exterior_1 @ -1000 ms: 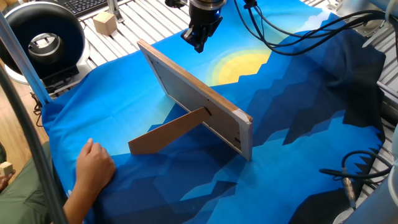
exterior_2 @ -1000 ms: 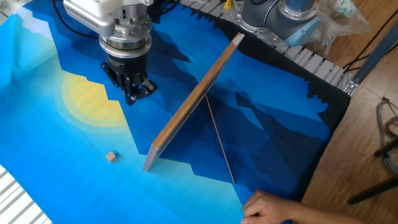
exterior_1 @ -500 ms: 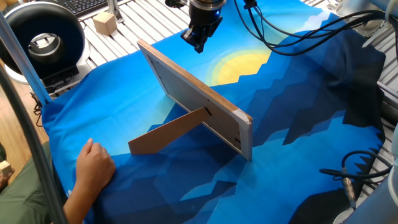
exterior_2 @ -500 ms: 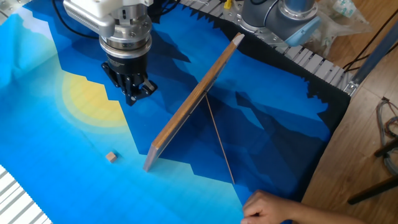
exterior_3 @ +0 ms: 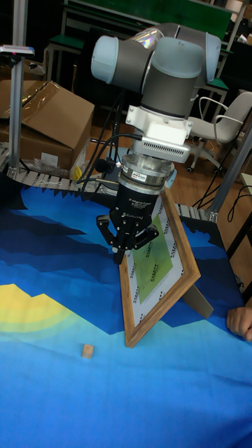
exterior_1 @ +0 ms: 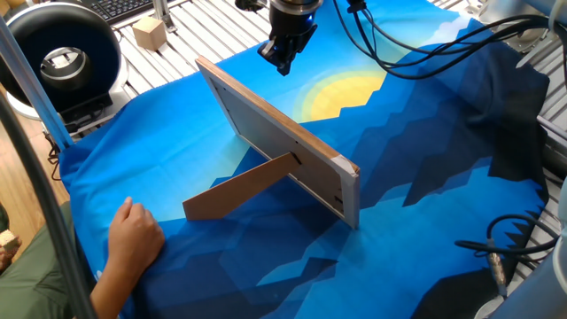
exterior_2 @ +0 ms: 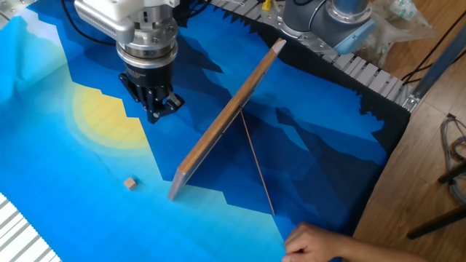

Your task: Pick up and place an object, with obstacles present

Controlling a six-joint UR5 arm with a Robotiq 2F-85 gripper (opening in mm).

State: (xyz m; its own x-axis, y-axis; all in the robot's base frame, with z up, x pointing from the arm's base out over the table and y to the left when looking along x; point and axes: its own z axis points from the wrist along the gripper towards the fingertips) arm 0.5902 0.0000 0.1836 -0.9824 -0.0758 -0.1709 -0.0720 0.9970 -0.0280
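- We see no real change over the last second: the claw (exterior_2: 156, 108) hangs in the same spot above the blue cloth (exterior_2: 65, 167), board and block where they were.
- Claw state: fingers drawn close together at the tips with nothing between them, as far as we can make out in the other fixed view and the tall view (exterior_3: 127, 250). We call it closed and empty.
- The claw sits beside the yellow sun patch (exterior_2: 109, 120) printed on the cloth, off the surface, on the face side of the board.
- The thing to pick, we judge, is the small wooden block (exterior_2: 130, 184). It lies flat on the cloth, nearer the camera than the claw in the other fixed view, well apart from the fingers and just off the board's near corner. The tall view shows it too (exterior_3: 87, 350), left of the frame's bottom corner.
- The board (exterior_1: 279, 142) stands tilted on its long edge, propped by the brown strut (exterior_1: 239, 186) behind it. It separates the block's side from the darker stretch of cloth.
- A person's hand (exterior_1: 135, 237) rests on the cloth edge, on the strut side, away from the claw.
- Our reading: the arm is paused; the pick is not begun. The claw must open and drop toward the block, then clear the board.
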